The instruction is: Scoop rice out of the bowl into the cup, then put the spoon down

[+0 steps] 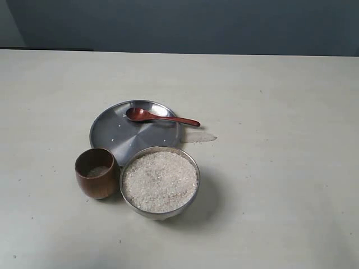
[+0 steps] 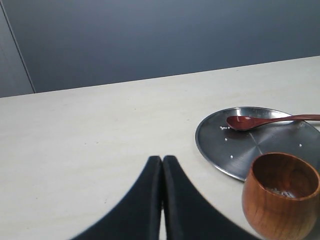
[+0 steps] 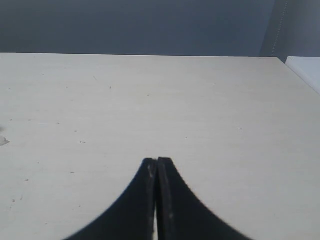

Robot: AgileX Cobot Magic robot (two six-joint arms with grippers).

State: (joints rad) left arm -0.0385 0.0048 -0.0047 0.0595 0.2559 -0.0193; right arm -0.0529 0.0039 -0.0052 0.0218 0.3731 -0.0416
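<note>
Looks nearly done: some rice (image 2: 280, 192) in cup (image 1: 96, 172), bowl (image 1: 160, 182) full, spoon (image 1: 161, 116) parked on plate (image 1: 112, 134), left gripper (image 2: 162, 159) and right gripper (image 3: 157, 161) pinched closed, empty.

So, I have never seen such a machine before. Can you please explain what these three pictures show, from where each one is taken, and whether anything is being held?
This is a robot with two arms; each ends in a gripper, a two-fingered clamp. One picture comes from a camera off the arms and looks down on the pale table. The other two come from cameras on the wrists, so the black wedge at the bottom of each is that arm's own gripper: the left gripper and the right gripper. Both are shut and hold nothing.

On the table stand a round shiny steel bowl full of white rice grains, a small dark-brown wooden cup with a little rice inside, and a flat steel plate. A slim reddish-brown wooden spoon lies across the plate.
</note>
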